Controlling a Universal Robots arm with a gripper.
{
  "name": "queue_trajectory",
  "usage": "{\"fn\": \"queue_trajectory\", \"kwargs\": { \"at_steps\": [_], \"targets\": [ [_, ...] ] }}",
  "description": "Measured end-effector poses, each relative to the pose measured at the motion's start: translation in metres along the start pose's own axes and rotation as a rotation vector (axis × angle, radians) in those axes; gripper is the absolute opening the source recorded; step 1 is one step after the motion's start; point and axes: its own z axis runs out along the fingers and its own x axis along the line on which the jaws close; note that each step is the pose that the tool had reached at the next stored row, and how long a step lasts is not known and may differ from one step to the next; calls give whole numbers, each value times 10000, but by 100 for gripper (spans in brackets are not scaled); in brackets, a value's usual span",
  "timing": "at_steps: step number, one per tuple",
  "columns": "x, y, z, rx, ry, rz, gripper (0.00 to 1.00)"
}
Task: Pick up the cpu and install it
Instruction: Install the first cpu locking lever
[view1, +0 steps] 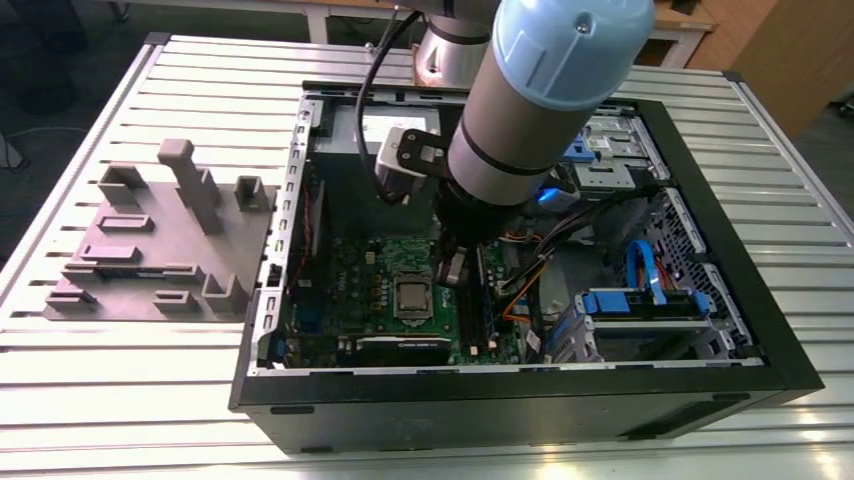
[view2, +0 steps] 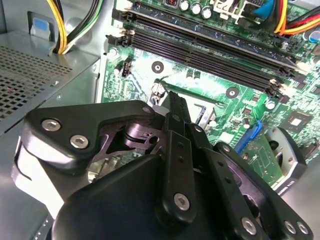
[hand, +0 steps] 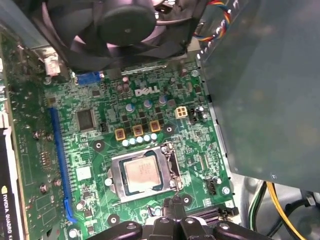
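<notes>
One cpu (hand: 142, 173) sits flat in the socket (hand: 116, 176) on the green board (hand: 100, 135), seated inside the metal frame, and it shows in the exterior view (view1: 412, 297) too. Just beside it hangs the gripper (hand: 172, 212), fingers (view2: 176, 112) pressed together and holding nothing, inside the open computer case (view1: 721, 240) on the slatted table (view1: 134, 370), grey tray (view1: 147, 250) well apart

An open black computer case (view1: 747, 300) lies on its side on a ribbed white table (view1: 107, 380). Inside it sits a green motherboard (view1: 354, 275), with a black cooling fan (hand: 125, 22) above it in the first wrist view and long dark memory slots (view2: 210, 50) in the second wrist view. Blue cables (view1: 641, 265) run near the drive bay. On the exterior view's left, beside the case, stands a grey plastic block tray (view1: 160, 250).
</notes>
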Motion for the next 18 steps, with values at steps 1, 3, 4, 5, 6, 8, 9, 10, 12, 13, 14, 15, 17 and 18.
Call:
{"fn": "queue_trajectory", "kwargs": {
  "at_steps": [1, 3, 4, 5, 6, 8, 9, 10, 12, 13, 14, 15, 17, 18],
  "targets": [
    [0, 0, 0, 1, 0, -2, 11],
    [0, 1, 2, 14, 1, -4, 11],
    [2, 7, 3, 50, -3, -10, 11],
    [3, 12, 4, 89, -11, -31, 11],
    [3, 15, 5, 116, -14, -67, 11],
    [5, 20, 5, 178, -19, -138, 11],
    [5, 21, 6, 212, -23, -182, 11],
    [5, 21, 7, 237, -22, -244, 11],
    [6, 21, 6, 255, -4, -456, 11],
    [7, 21, 6, 261, 7, -574, 11],
    [8, 21, 6, 267, 17, -682, 11],
    [8, 23, 6, 279, 22, -761, 11],
    [14, 40, 9, 306, 21, -811, 11],
    [15, 48, 10, 314, 19, -813, 11]
  ]
}}
